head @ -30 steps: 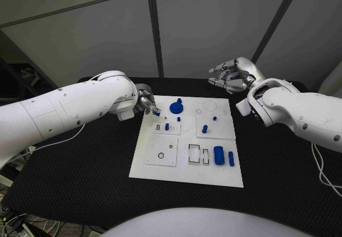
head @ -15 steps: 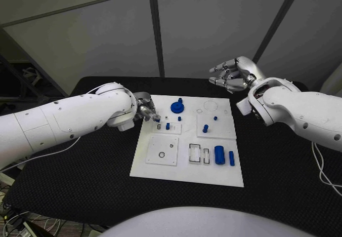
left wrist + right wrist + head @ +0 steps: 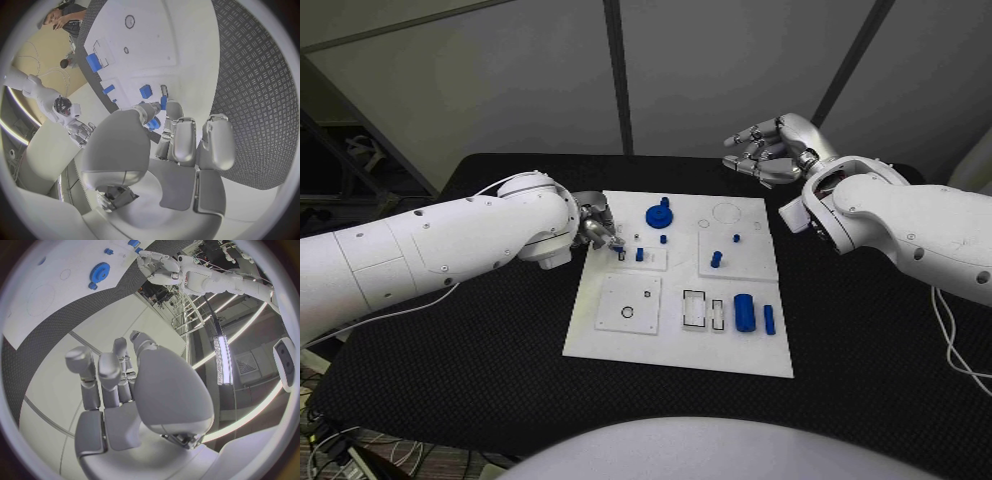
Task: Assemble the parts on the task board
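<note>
In the head view the task board (image 3: 678,300) lies in the middle of the black tabletop (image 3: 459,340). The left hand (image 3: 600,228) sits at the board's far left edge, its fingertips pinching a small blue part (image 3: 619,243) just above the board. Close beside it a short blue peg (image 3: 639,255) stands in a raised white block. A blue gear (image 3: 659,215) stands near the far edge, another blue peg (image 3: 715,260) stands toward the right, and a blue cylinder (image 3: 744,313) with a slim blue bar (image 3: 769,320) beside it lies near the board's near right corner. The right hand (image 3: 769,150) hangs above the tabletop's far edge, clear of the board, fingers curled in on nothing.

The left wrist view shows the left hand (image 3: 178,140) over the board (image 3: 162,45), thumb and a finger closed on the small blue part (image 3: 164,102).

The right wrist view shows the right hand (image 3: 125,390) with fingers drawn together and nothing in them; the blue gear (image 3: 99,272) lies on the board (image 3: 44,295) well away.
</note>
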Robot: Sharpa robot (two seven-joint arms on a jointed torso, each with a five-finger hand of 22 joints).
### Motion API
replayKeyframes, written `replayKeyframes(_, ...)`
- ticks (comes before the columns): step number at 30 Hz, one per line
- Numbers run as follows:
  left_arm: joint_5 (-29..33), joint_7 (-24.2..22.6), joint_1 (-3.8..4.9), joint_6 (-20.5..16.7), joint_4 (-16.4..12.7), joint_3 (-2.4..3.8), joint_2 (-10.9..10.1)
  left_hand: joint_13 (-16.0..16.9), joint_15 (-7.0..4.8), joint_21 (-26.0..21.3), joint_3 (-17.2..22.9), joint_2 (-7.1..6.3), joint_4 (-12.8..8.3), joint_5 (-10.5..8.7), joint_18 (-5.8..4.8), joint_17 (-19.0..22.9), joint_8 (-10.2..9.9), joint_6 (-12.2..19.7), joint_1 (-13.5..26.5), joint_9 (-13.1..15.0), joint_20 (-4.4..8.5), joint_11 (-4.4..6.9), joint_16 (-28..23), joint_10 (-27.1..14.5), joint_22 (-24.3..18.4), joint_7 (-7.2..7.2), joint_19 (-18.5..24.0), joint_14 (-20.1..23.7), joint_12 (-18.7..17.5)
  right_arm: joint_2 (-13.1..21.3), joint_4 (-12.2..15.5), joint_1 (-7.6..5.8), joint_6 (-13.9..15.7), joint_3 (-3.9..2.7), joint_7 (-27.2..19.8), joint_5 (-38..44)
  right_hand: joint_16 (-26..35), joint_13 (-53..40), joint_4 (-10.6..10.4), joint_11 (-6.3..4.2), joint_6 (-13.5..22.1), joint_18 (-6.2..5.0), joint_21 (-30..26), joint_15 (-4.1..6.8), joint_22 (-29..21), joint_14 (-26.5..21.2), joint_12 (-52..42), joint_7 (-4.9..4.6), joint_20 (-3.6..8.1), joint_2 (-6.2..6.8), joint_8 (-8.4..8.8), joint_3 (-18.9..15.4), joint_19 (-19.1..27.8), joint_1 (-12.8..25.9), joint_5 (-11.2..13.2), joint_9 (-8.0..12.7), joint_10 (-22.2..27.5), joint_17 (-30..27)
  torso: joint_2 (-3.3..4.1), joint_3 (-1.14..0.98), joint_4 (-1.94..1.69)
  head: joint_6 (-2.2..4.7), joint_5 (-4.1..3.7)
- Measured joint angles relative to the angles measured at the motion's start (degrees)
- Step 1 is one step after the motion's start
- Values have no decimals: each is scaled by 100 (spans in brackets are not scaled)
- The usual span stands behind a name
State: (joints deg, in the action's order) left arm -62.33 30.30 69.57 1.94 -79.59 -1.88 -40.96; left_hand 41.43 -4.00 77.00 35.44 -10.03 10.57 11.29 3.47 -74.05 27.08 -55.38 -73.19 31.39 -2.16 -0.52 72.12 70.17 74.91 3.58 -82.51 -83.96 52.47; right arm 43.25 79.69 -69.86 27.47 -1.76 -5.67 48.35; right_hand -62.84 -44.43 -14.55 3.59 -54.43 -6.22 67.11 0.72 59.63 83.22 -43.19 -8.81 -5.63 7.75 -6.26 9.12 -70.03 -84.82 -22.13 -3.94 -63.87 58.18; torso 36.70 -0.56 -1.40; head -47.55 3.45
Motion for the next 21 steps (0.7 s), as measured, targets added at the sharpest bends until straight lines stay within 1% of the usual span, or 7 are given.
replayKeyframes(3, -47, 4, -8, 41, 8, -16, 21, 0, 0, 0, 1, 0, -1, 0, 0, 0, 0, 0, 0, 26, 0, 0, 0, 0, 0, 0, 0, 0, 6, -1, 0, 0, -3, 0, 1, 0, 0, 0, 0, 0, 0, 0, 0, 0, 0, 0, 0, 0, 0, 0, 0, 0, 0, 0, 0, 0, 0, 0, 0, 0, 0, -5, 0)
replayKeyframes(4, -61, 4, -8, 51, 11, -16, 25, 0, 0, 0, 7, 0, -7, 0, 0, 0, 0, 0, 0, 78, 0, 0, 0, 0, 0, 0, 0, 0, 6, -1, 0, 0, -3, 0, 1, 0, 0, 0, 0, 0, 0, 0, 0, 0, 0, 0, 0, 0, 0, 0, 0, 0, 0, 0, 0, 0, 0, 0, 0, 0, 0, -7, 0)
replayKeyframes(9, -113, 4, -8, 91, 21, -16, 37, 0, 0, 0, 23, -16, -23, 24, 0, 0, 22, 0, 16, 83, 0, 0, 0, 0, 0, 1, 0, 0, 6, 1, 2, 1, -7, 0, 2, 0, 0, 0, 0, 0, 0, 0, 0, 0, 0, 0, 0, 0, 0, 0, 0, 0, 0, 0, 0, 0, 0, 0, 0, 0, 1, -13, -10)
replayKeyframes(12, -140, 4, -8, 116, 22, -19, 48, 14, 0, 0, 38, -31, -38, 24, 0, 0, 26, 0, 31, 164, 0, 0, 0, 0, 0, 1, 0, 0, 6, 4, 3, 1, -9, 0, 3, 0, 0, 0, 0, 0, 0, 0, 0, 0, 0, 0, 0, 0, 0, 0, 0, 0, 0, 0, 0, 0, 0, 0, -1, 0, 1, -16, -12)
replayKeyframes(13, -147, 4, -8, 123, 22, -19, 51, 14, 0, 0, 41, -38, -41, 24, 0, 1, 26, 1, 38, 313, 0, 0, 0, 0, 0, 1, 0, 0, 6, 4, 3, 1, -9, 0, 3, 0, 0, 0, 0, 0, 0, 0, 0, 0, 0, 0, 0, 0, 0, 0, 0, 0, 0, 0, 0, 0, 0, 0, -1, 0, 1, -19, -13)
replayKeyframes(19, -176, 4, -14, 171, 15, -24, 60, 13, 0, 0, 57, -55, -56, 24, 0, -4, 25, 1, 56, 326, 0, 0, 0, 0, 0, 1, 1, 0, 6, 4, 4, 1, -12, 0, 4, 1, 0, 0, 0, 0, 0, 0, 0, 0, 1, 0, 0, 0, 0, 0, 0, 0, 0, 0, 0, 0, 0, 0, -1, -1, 2, -24, -14)
replayKeyframes(21, -178, 4, -18, 192, 8, -27, 61, 18, 0, 0, 110, -68, -110, 24, 0, -4, 25, 1, 69, 326, 0, 0, 0, 0, 0, 1, 1, 0, 6, 4, 4, 1, -13, 0, 4, 1, 0, 0, 0, 0, 0, 0, 0, 0, 1, 0, 0, 0, 0, 0, 0, 0, 0, 0, 0, 0, 0, 0, -1, -1, 2, -24, -17)
